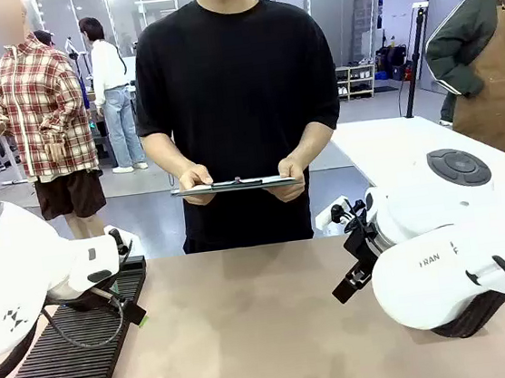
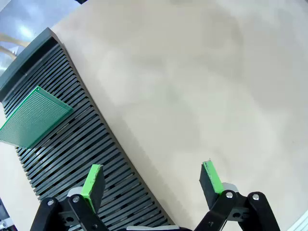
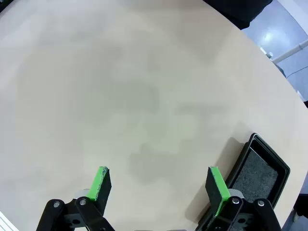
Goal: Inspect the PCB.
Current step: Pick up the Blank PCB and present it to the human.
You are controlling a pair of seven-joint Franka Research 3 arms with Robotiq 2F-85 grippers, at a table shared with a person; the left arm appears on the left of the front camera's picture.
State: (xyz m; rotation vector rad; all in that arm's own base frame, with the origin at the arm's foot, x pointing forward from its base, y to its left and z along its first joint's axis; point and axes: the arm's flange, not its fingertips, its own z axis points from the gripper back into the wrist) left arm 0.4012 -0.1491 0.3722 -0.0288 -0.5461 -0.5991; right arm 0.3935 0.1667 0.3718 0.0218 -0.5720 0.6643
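Note:
The green PCB (image 2: 33, 118), dotted with a fine pale grid, rests at a slant on a black slotted rack (image 2: 82, 144) at the left of the left wrist view. My left gripper (image 2: 151, 180) is open and empty above the rack's edge and the bare table, well short of the board. Over bare tabletop, my right gripper (image 3: 159, 185) is open too, with nothing between its green pads. Across the table a person holds a clipboard (image 1: 234, 185) with white paper in both hands.
The slotted rack (image 1: 63, 366) lies along the table's left side under my left arm. A shallow black tray (image 3: 257, 178) sits just beside my right gripper near the table edge. The beige table (image 1: 250, 326) spreads between the arms.

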